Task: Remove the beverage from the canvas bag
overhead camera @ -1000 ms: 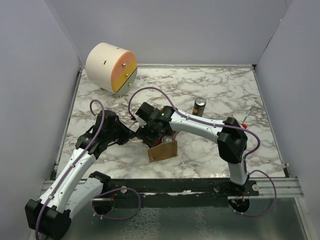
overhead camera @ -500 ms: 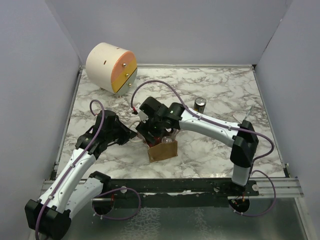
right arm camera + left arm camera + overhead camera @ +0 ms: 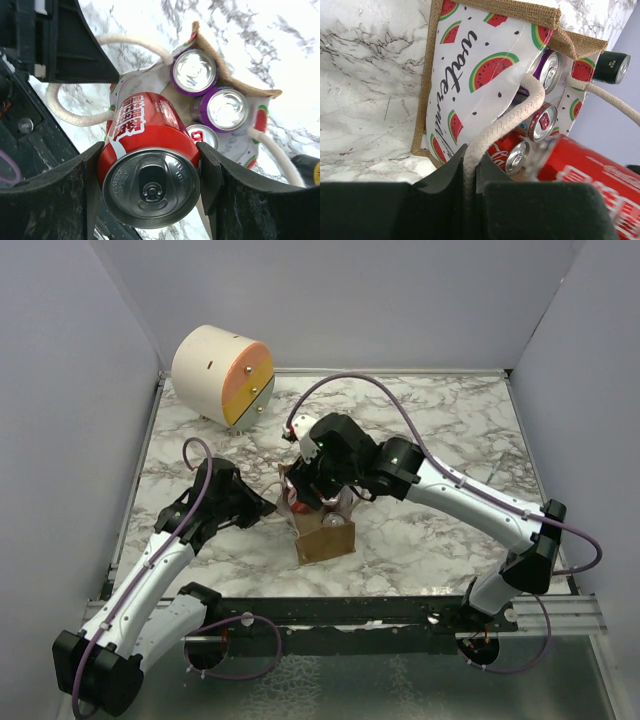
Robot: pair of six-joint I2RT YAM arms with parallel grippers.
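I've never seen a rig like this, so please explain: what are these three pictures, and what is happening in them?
Two robot arms, a left arm and a right arm, are bolted at the near edge of a marble table. One picture looks down from above and behind them; the other two come from a camera on each wrist. The left gripper pinches a white rope handle of the canvas bag, a tote with watermelon print. The right gripper clamps a red can above the bag's open mouth; purple-topped cans sit inside. Also on the table: a cream-and-orange drum and a dark can outside the bag.
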